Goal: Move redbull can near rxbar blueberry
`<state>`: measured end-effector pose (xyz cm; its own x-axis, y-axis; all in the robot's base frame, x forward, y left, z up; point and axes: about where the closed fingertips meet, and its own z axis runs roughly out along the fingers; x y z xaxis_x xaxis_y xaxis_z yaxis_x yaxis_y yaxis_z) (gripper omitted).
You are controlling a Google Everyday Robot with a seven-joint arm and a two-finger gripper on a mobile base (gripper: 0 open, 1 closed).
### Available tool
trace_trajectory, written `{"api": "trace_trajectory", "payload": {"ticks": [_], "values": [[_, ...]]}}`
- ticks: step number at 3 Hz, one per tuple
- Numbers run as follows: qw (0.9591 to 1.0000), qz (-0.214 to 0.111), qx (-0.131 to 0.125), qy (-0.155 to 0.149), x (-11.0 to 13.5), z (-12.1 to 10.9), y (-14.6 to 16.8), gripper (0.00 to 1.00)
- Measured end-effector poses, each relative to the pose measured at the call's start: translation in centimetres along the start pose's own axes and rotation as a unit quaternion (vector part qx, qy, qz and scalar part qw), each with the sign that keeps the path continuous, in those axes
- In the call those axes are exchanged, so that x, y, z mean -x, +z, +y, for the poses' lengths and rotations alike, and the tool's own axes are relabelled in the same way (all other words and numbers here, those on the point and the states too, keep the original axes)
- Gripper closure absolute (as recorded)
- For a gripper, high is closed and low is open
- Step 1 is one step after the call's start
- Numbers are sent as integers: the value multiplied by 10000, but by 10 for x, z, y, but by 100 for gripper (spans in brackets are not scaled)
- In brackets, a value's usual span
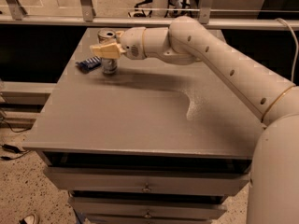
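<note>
The grey surface (140,120) fills the middle of the frame. The white arm (224,64) reaches from lower right to upper left, where the pincer (108,50) is closed around the redbull can (110,67). The can stands upright on the surface, just right of the rxbar blueberry (88,64).
</note>
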<state>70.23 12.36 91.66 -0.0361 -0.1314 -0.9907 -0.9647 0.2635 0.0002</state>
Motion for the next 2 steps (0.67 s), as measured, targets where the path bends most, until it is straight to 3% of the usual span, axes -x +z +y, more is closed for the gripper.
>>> {"api": "trace_trajectory", "payload": {"ticks": [1, 2], "values": [[10000, 27, -35, 59, -6, -9, 7, 100], [9999, 71, -102, 60, -8, -19, 9, 88]]}}
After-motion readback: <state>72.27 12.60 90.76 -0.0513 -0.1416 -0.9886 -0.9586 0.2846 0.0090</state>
